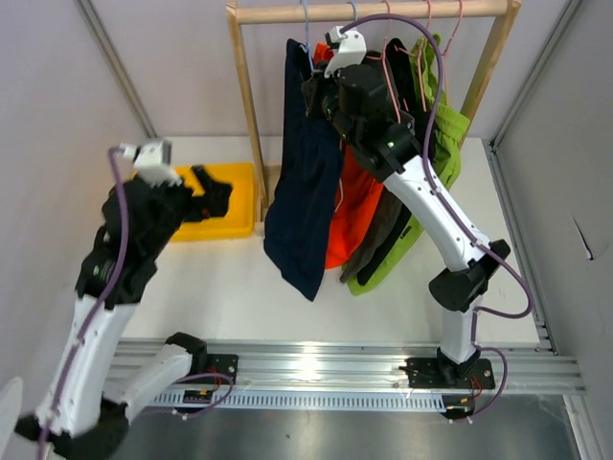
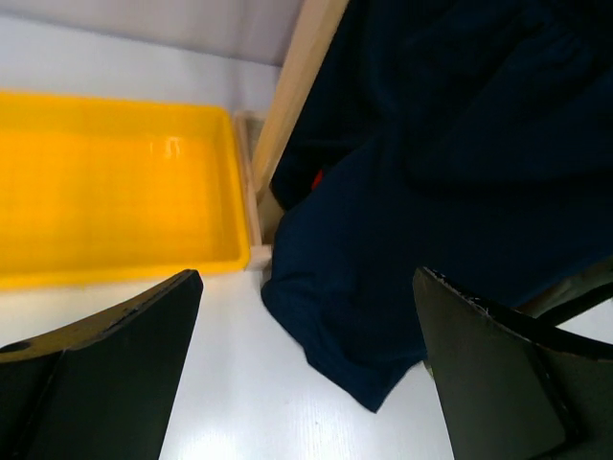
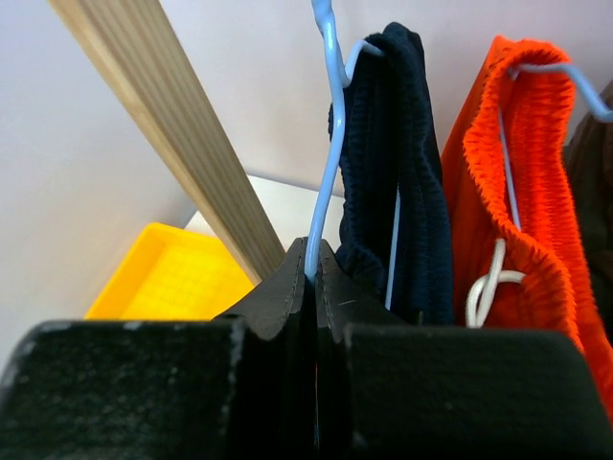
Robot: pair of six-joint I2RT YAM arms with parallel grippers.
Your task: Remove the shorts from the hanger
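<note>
Two states — right gripper [image 3: 314, 261] clamped on the navy shorts' [image 3: 421, 192] blue hanger [image 3: 330, 144], left gripper [image 2: 306, 287] spread wide before them.

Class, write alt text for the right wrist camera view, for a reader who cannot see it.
The right gripper is shut on the wire of a blue hanger carrying navy shorts. To the right hang orange shorts with a white drawstring; a wooden post slants at left, with a yellow tray lower down.

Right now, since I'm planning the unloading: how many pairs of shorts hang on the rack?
5, left to right: navy, orange, olive-grey, black, lime green. The two dark pairs overlap behind the right arm, so more could be hidden.
</note>
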